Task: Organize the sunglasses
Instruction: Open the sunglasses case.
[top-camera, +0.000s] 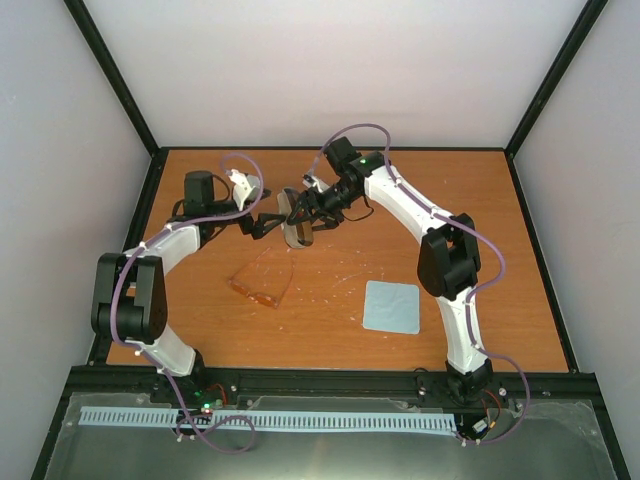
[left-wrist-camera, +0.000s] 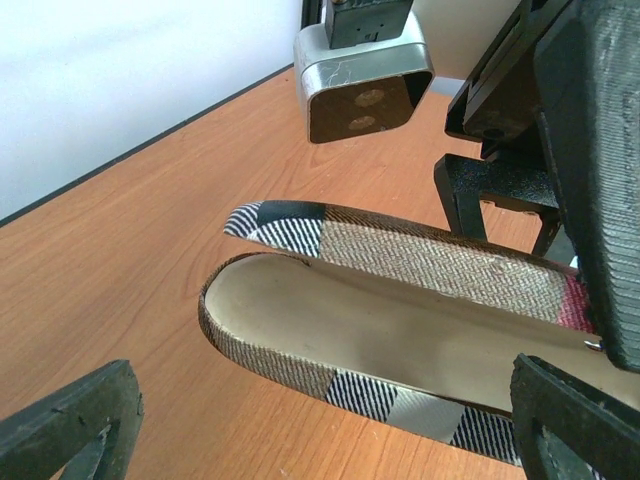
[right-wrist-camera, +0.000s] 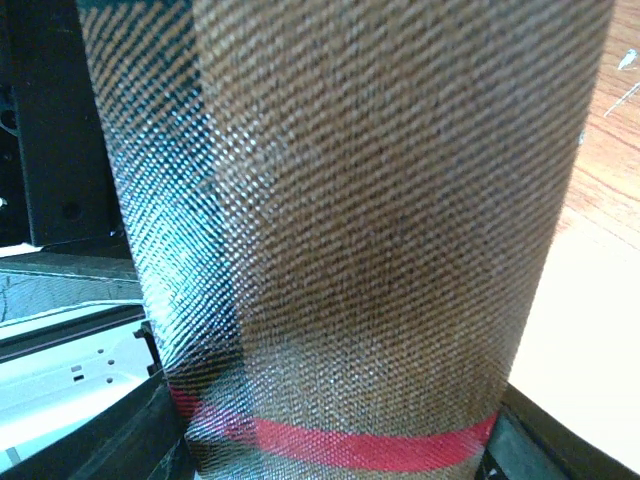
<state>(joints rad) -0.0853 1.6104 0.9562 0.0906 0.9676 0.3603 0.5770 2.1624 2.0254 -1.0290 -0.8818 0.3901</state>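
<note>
The sunglasses (top-camera: 263, 288), thin orange-brown frame, lie on the table in front of the left arm, apart from both grippers. The striped grey-brown case (top-camera: 293, 224) is held open in the air above the table's middle back. In the left wrist view its cream inside (left-wrist-camera: 400, 330) shows under the raised lid (left-wrist-camera: 430, 262). My right gripper (top-camera: 306, 211) is shut on the lid's end, and the fabric (right-wrist-camera: 350, 200) fills its wrist view between the fingers (right-wrist-camera: 150, 440). My left gripper (top-camera: 267, 226) is open, its fingers (left-wrist-camera: 70, 425) spread wide at the lower shell's near side.
A square light-blue cloth (top-camera: 391, 306) lies flat at the front right of the wooden table (top-camera: 450, 180). Black frame posts and white walls surround the table. The right wrist camera (left-wrist-camera: 360, 80) hangs close over the case.
</note>
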